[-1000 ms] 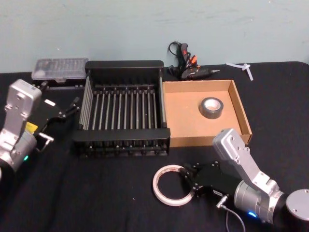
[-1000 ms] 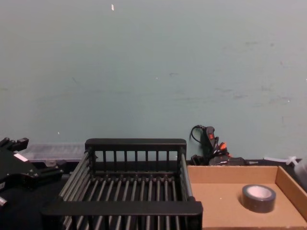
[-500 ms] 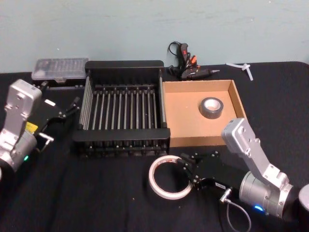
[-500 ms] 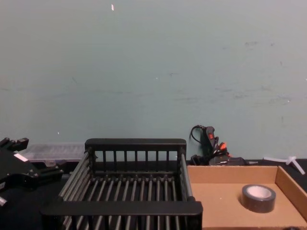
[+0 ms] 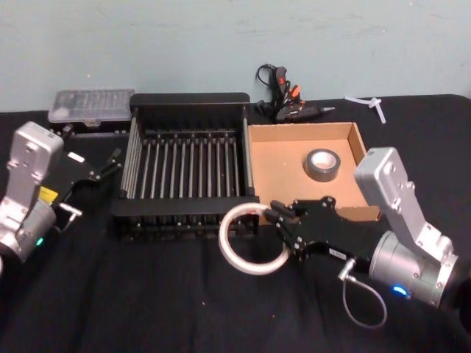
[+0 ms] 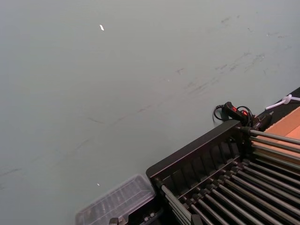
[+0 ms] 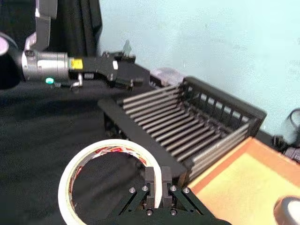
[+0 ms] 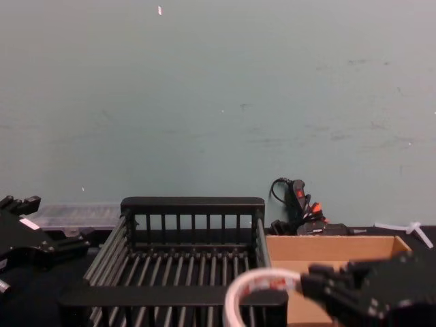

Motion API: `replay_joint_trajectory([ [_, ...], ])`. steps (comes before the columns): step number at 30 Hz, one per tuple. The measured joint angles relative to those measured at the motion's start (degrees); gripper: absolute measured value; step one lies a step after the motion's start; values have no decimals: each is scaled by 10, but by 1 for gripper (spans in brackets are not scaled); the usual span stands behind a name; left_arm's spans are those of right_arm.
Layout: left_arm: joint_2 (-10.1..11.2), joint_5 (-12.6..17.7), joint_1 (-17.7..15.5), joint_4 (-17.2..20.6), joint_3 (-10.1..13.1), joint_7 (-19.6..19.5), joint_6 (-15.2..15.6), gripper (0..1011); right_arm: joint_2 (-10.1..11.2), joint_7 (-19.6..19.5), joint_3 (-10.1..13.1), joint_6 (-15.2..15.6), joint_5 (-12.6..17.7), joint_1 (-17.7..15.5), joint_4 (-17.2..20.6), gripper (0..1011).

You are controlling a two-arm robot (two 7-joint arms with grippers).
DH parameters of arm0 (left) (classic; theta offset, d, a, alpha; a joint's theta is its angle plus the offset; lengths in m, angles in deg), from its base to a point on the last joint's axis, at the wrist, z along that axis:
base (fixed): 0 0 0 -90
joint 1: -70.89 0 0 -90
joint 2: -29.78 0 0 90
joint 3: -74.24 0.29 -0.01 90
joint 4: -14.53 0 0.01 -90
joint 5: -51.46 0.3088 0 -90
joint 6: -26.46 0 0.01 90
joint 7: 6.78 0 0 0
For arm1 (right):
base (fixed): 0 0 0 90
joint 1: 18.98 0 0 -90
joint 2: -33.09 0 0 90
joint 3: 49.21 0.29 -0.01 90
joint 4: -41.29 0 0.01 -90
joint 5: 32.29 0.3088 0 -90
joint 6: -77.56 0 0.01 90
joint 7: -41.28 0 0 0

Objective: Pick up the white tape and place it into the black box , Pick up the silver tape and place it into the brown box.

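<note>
- Pinching the near wall of the white tape [image 7: 105,176] between its fingers, my right gripper [image 5: 283,224] held the ring off the black table [image 5: 147,294], just in front of the black box [image 5: 188,156].
- One finger [image 7: 151,185] sat inside the hoop and one outside, so the hold was on the thin band itself.
- I judged the ring light but flexible; a hard squeeze could buckle it, and its smooth outer face might slip, so a firm, short pinch across the wall seemed right.
- In the chest view the ring [image 8: 255,289] hung near the crate's front rim [image 8: 170,295], not yet over the slatted floor.
- The silver tape [image 5: 322,163] lay in the brown box [image 5: 283,180], beside the crate.
- My left gripper [image 5: 110,163] hung idle beside the crate's left wall, its fingers wide apart and holding nothing.
</note>
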Motion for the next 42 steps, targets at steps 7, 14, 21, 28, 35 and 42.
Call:
replay_joint_trajectory([
  [7,0,0,0,0,0,0,0,1001,-8,-4,-6,-8,4,32,-11,92],
  [14,0,0,0,0,0,0,0,1001,-24,-15,-18,-7,2,68,-34,92],
  [21,0,0,0,0,0,0,0,1002,-52,-25,-30,-12,-13,114,-78,92],
  [28,0,0,0,0,0,0,0,1001,-86,-31,-44,-21,-29,168,-139,92],
  [35,0,0,0,0,0,0,0,1001,-128,-41,-58,-26,-49,218,-212,92],
  [42,0,0,0,0,0,0,0,1001,-166,-53,-65,-27,-64,255,-283,92],
])
